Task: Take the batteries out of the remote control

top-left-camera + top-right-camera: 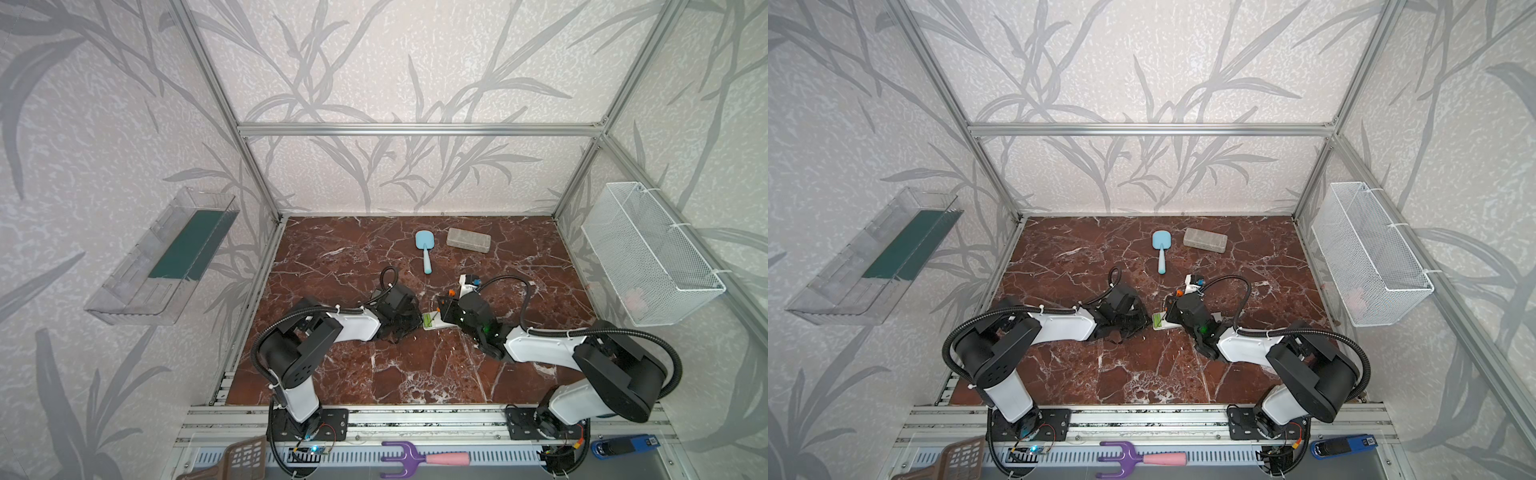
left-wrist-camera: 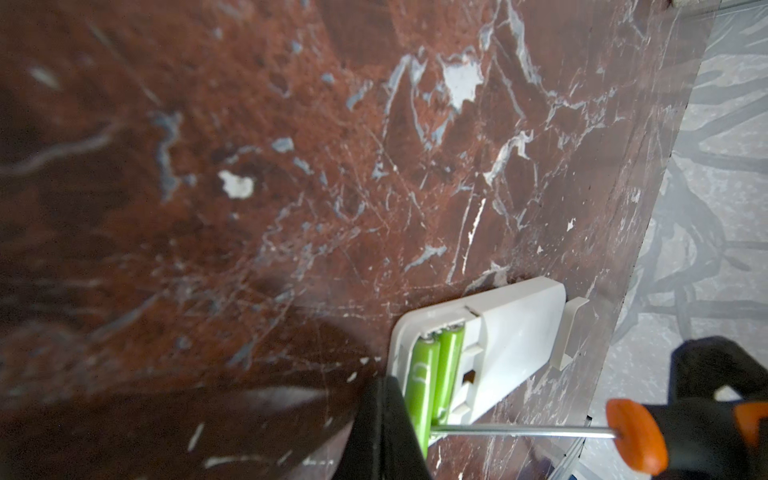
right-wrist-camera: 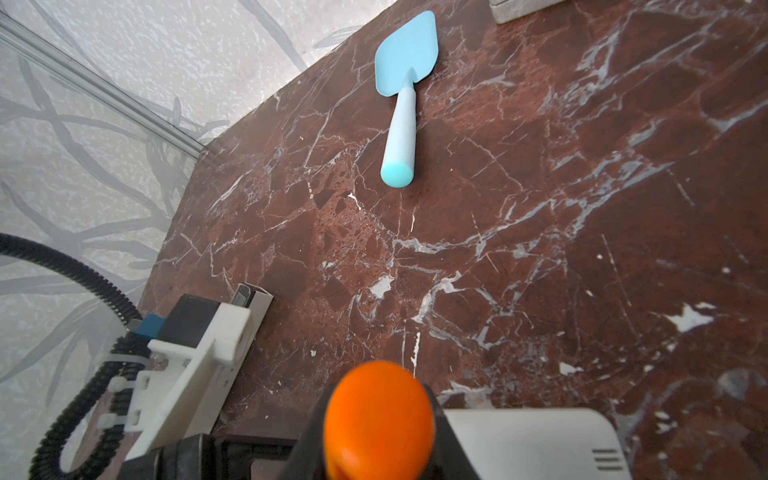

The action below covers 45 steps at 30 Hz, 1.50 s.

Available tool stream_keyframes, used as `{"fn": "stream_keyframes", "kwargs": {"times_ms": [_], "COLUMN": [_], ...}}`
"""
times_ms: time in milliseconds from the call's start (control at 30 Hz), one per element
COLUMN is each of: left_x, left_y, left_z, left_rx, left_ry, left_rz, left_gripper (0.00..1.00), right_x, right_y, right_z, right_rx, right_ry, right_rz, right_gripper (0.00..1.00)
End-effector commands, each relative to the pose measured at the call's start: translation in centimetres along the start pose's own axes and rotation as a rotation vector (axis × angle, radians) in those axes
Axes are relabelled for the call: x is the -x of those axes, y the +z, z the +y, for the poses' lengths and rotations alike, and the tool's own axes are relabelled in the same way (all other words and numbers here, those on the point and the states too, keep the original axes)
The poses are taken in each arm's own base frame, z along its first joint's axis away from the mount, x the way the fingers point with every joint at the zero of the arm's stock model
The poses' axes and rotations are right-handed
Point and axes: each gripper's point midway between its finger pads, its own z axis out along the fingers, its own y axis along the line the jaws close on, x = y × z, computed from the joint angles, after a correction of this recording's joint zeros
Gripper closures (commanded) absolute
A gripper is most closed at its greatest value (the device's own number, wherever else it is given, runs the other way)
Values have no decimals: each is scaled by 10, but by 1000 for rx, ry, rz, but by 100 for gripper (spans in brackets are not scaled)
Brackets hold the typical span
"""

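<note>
We meet at the open remote on the worktop.
Two lime-green batteries lie side by side in its bay. Our right pincer grasps the screwdriver, tip at the batteries' end; our left pincer is clenched just beside them.

Two arms reach inward, meeting at frame centre in both top views — left gripper closed, right gripper clamped on a screwdriver.

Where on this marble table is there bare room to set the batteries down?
The front half of the table, from the remote to the near edge; also the back-left corner, left of the blue scoop. Crowded: the middle, where screwdriver and batteries meet.
</note>
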Motion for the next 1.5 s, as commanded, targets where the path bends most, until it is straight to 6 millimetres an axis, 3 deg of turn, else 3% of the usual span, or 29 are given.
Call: {"fn": "stream_keyframes", "kwargs": {"times_ms": [0, 967, 1467], "left_x": [-13, -10, -4], "left_y": [8, 5, 2], "left_z": [24, 30, 37], "left_rx": [63, 54, 43], "left_ry": [-20, -42, -66], "left_rz": [35, 22, 22], "left_gripper": [93, 93, 94], "right_x": [-8, -14, 2], "right_y": [0, 0, -6], "right_z": [-12, -35, -23], "right_rx": [-11, -21, 6], "right_ry": [49, 201, 192], "right_rz": [25, 31, -2], "right_gripper": [100, 100, 100]}}
